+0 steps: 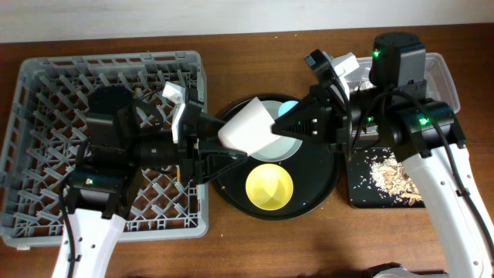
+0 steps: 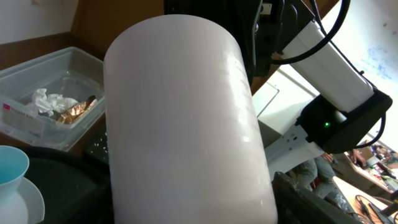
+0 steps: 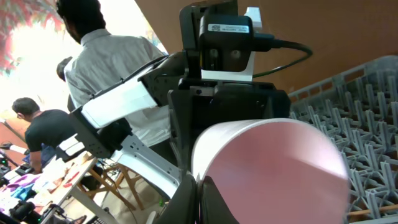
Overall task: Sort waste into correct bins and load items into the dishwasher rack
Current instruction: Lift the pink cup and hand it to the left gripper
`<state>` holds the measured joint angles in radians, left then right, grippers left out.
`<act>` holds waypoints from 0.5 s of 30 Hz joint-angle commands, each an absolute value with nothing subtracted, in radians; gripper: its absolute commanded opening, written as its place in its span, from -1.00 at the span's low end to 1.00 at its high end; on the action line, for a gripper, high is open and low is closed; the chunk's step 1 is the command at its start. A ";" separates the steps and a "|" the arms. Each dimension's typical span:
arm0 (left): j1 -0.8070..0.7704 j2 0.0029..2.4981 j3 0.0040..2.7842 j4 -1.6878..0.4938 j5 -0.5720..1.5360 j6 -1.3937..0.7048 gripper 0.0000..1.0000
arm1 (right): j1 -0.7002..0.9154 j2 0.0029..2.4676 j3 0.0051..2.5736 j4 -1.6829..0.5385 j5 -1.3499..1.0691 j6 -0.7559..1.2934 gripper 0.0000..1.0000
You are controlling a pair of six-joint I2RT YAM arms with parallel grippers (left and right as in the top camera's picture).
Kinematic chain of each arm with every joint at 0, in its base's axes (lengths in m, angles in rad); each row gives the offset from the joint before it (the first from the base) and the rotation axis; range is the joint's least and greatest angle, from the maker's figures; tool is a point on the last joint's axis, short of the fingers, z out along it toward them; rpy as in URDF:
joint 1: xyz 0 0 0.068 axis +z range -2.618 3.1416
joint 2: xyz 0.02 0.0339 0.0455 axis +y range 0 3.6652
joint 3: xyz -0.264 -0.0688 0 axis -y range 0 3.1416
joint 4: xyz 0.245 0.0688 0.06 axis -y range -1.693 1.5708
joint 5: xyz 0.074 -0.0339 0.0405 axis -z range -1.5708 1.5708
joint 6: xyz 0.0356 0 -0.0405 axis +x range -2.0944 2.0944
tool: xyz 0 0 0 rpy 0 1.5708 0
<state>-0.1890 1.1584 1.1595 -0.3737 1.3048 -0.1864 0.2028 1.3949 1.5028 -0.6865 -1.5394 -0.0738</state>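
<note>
The pink cup (image 1: 247,127) looks almost white. The bowl (image 1: 269,188) is yellow. The small cup (image 1: 287,109) is light blue. The rack (image 1: 108,59) is grey with a criss-cross pattern. The crumbs (image 1: 390,176) are beige on a black tray (image 1: 359,193). The wrapper (image 2: 78,110) is shiny gold.

Left arm (image 1: 96,212) runs from the near-left edge, forearm level, pointing right. Left gripper (image 1: 220,144) is clamped on the small pink cup (image 1: 247,127), which it holds tilted in the air. Right arm (image 1: 451,185) runs up the right side, folds at the elbow and points left. Right gripper (image 1: 282,127) meets the cup's other end, with one dark finger (image 3: 198,199) at its edge. Its jaws are shut.
</note>
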 commanded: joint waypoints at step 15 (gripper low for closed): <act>-0.186 1.150 1.166 -0.350 1.346 -0.185 -0.32 | 0.127 1.381 1.515 -0.646 -1.538 -0.069 -0.25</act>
<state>-0.1837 1.1584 1.1595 -0.3534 1.3201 -0.1940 0.1768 1.3918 1.5028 -0.6506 -1.5356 -0.0673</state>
